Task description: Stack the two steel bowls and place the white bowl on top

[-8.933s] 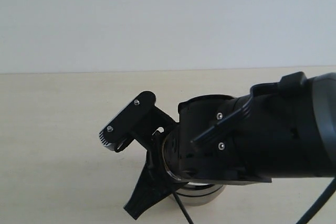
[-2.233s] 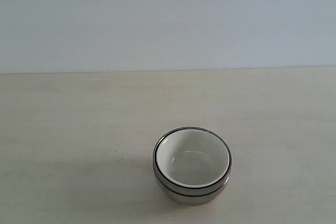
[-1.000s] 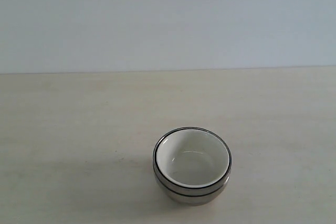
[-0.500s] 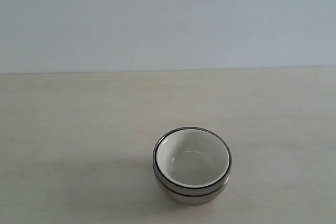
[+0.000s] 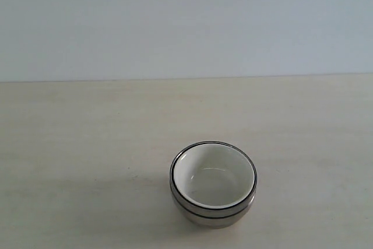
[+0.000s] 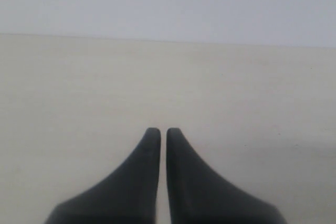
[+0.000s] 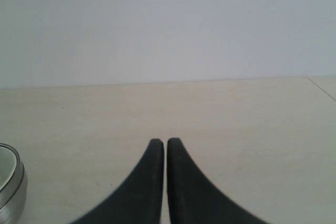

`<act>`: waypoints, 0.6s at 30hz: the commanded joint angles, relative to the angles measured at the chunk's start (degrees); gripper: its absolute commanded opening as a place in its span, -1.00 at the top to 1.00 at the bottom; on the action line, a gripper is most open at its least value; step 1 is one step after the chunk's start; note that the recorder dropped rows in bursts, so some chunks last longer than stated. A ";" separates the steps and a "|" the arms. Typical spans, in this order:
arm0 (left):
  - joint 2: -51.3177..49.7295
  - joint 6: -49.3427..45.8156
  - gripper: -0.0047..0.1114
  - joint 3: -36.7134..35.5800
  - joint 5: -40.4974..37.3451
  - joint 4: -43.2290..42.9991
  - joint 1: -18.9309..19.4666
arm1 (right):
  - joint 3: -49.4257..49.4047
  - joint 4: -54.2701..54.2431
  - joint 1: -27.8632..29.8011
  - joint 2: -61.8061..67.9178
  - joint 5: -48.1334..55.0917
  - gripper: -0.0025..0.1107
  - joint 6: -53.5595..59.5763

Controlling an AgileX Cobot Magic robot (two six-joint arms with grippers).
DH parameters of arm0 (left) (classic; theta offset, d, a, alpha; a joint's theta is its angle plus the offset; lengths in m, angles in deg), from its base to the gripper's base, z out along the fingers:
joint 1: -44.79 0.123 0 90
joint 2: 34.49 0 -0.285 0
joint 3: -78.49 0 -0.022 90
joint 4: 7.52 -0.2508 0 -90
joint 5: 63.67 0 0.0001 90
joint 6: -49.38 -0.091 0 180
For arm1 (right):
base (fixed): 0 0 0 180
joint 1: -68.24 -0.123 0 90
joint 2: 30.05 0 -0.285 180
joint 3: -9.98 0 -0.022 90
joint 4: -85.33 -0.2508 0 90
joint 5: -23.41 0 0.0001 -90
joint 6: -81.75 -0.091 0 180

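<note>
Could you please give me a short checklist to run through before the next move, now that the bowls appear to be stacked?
1. Small glossy white bowl sits level inside the shiny round steel bowls: ok.
2. Both steel bowls are nested; two steel bands show, one above the other: ok.
3. Stack stands flat on the pale table: ok.
4. Left gripper: fingers shut, nothing between them: ok.
5. Right gripper: fingers shut and empty, apart from the stack at the edge of its wrist view: ok.
6. Neither arm shows in the exterior view, so neither is over the stack: ok.
</note>
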 commanded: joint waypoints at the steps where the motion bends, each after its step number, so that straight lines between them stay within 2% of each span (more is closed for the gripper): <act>1: 0.18 0.27 0.85 -0.17 0.43 0.00 -0.29 | 0.04 -0.31 0.35 -0.38 -0.64 0.96 0.35; 9: 0.18 0.27 0.85 -0.17 0.43 0.00 -0.29 | 0.04 -0.31 0.35 -0.38 -1.78 0.96 1.12; 18: 0.18 0.27 0.85 -0.17 0.43 0.00 -0.29 | 0.04 -0.31 0.35 -0.38 10.94 0.96 5.14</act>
